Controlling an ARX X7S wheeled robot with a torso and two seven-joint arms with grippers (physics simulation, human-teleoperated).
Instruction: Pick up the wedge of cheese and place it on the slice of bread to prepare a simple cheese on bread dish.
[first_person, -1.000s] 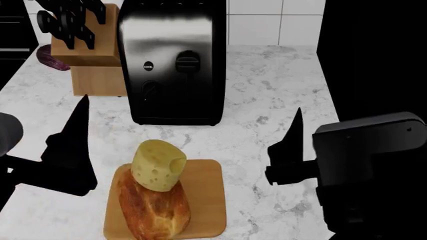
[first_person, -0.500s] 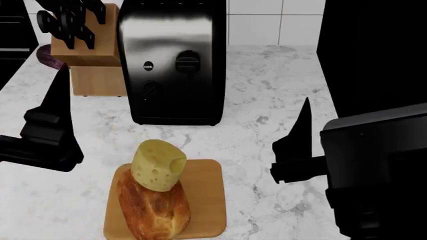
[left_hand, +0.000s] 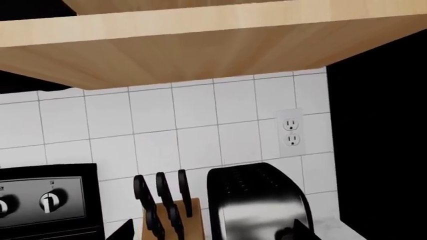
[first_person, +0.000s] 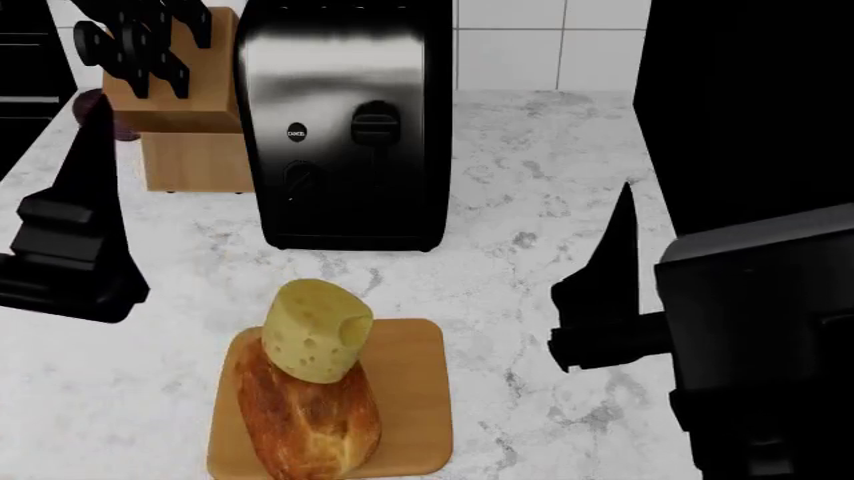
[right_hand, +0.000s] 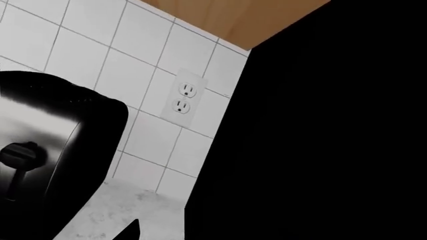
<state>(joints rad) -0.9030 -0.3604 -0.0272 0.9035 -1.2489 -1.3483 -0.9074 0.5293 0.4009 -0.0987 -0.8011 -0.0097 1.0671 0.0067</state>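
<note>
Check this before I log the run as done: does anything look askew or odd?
Nothing spilled or damaged. The wedge of cheese sits tilted on the far end of the slice of bread, not centred. Both grippers are clear of it.

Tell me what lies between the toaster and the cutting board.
Head view: only bare marble counter lies between the toaster and the cutting board. The cheese sits on the bread, on the board itself.
</note>
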